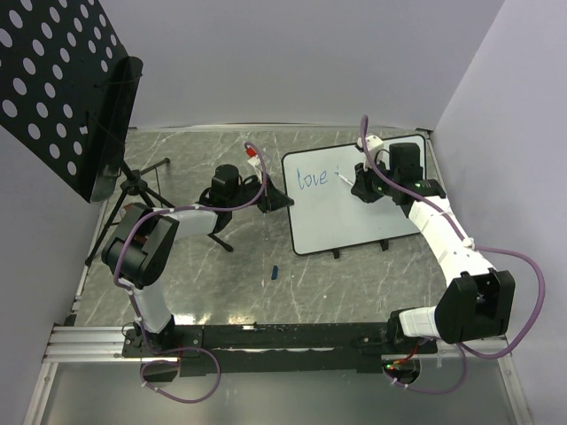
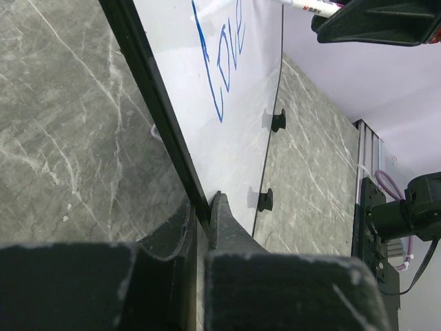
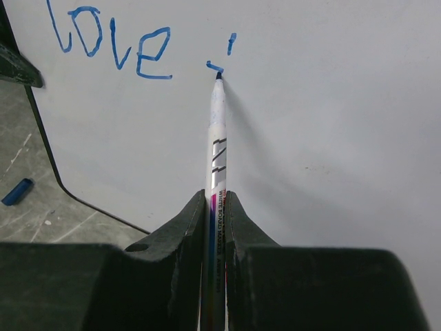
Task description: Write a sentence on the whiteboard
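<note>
Whiteboard (image 1: 354,217) sits mid-right on grey marble table (image 1: 213,274), far corner near the back wall, open tabletop along its near and left edges. Left rim pinched by left gripper (image 1: 282,200); right gripper (image 1: 361,188) clamped on one marker (image 1: 345,180), tip touching board. One sentence (image 1: 312,180): "love" plus two short strokes. One blue cap (image 1: 275,272) near board's corner; one perforated panel (image 1: 62,88) far left.

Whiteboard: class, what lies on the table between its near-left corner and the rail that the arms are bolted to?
A small blue cap lies on the grey table, close to the whiteboard. The rest of that stretch is bare. The top view shows this best.
</note>
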You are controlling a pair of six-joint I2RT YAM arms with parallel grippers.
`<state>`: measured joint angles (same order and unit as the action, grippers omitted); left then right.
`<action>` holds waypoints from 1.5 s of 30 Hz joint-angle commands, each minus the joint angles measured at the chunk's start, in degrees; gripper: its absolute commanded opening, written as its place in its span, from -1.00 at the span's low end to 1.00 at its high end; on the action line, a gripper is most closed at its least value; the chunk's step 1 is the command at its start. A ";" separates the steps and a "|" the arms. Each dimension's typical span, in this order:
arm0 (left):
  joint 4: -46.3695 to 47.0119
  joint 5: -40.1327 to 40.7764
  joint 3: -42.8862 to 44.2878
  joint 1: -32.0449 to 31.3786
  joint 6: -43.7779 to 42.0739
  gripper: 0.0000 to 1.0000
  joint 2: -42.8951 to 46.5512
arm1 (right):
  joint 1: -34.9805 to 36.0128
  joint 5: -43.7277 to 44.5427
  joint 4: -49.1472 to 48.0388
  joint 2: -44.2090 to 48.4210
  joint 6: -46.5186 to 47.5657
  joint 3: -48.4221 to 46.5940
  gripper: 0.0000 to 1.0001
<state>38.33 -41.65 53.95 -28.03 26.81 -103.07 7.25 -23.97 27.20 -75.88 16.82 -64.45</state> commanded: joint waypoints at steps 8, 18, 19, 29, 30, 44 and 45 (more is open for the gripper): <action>0.43 0.34 0.10 -0.97 -7.82 -0.98 0.59 | -0.39 -1.17 2.06 2.84 1.29 2.39 -1.00; 0.35 0.25 0.10 -0.97 -7.82 -0.98 0.67 | -0.39 0.32 1.45 3.37 0.76 1.52 -1.00; 0.35 0.16 0.01 -0.89 -7.82 -0.98 0.76 | -0.39 0.41 1.28 3.19 0.67 1.17 -1.00; 0.43 0.25 0.10 -0.88 -7.74 -0.98 0.59 | -0.65 1.20 1.54 2.14 -0.03 -4.55 -1.00; 0.52 0.16 0.10 -0.97 -7.74 -0.98 0.59 | -0.74 0.85 1.54 2.31 -0.21 -5.07 -1.00; 0.43 0.16 0.19 -0.97 -7.74 -0.98 0.76 | -1.80 1.91 1.10 2.58 -0.30 -4.11 -1.00; 0.43 0.16 0.19 -0.97 -7.82 -0.98 0.67 | -1.88 1.99 1.10 2.40 -0.30 -4.11 -1.00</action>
<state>38.76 -41.78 53.98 -28.12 26.76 -103.07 6.13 -22.96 29.61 -74.48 17.17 -67.55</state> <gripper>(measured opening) 0.054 0.186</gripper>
